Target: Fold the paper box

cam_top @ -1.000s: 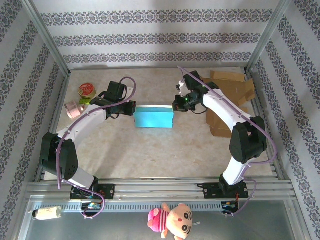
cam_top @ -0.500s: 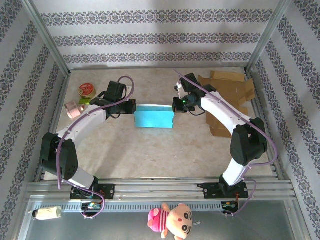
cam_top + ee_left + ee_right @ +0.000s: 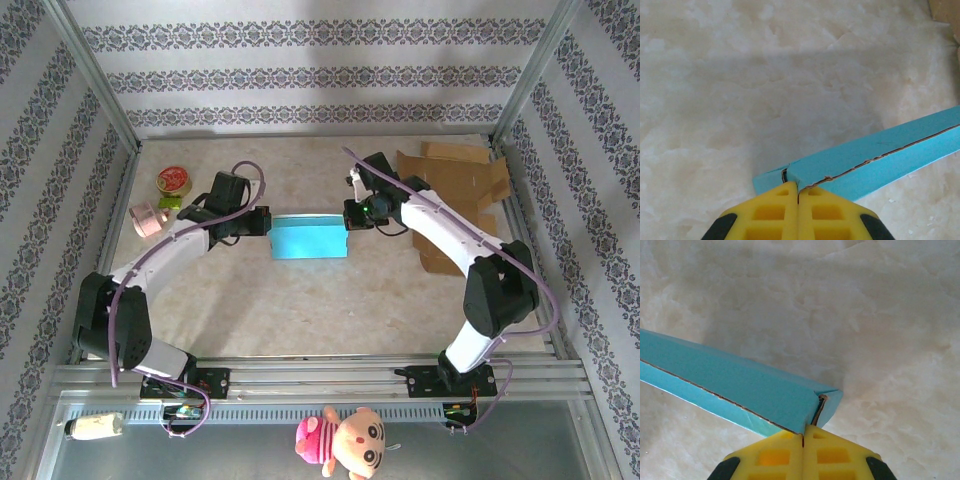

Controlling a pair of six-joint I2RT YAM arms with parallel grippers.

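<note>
The marbled beige surface (image 3: 300,300) is hard and smooth. Thin card would skate on it, so the fold is best made by working both ends evenly rather than dragging.

The paper box (image 3: 310,238) lies mid-surface between the two arms. It is a flattened turquoise sleeve, long and shallow, matte, with crisp creased edges. I judge the step in hand to be shaping it while it is pinched at both ends. The arms should travel together and level, since any twist would crease the panel off its score lines.

The left claw (image 3: 262,222) is closed tight, its yellow pads meeting on the box's left corner. The right claw (image 3: 350,216) is likewise clamped shut on the right end, nipping a small curled flap edge. Both bites are shallow, so the card could slip out.

A ragged, brown-cored seam (image 3: 880,156) runs along the box.
</note>
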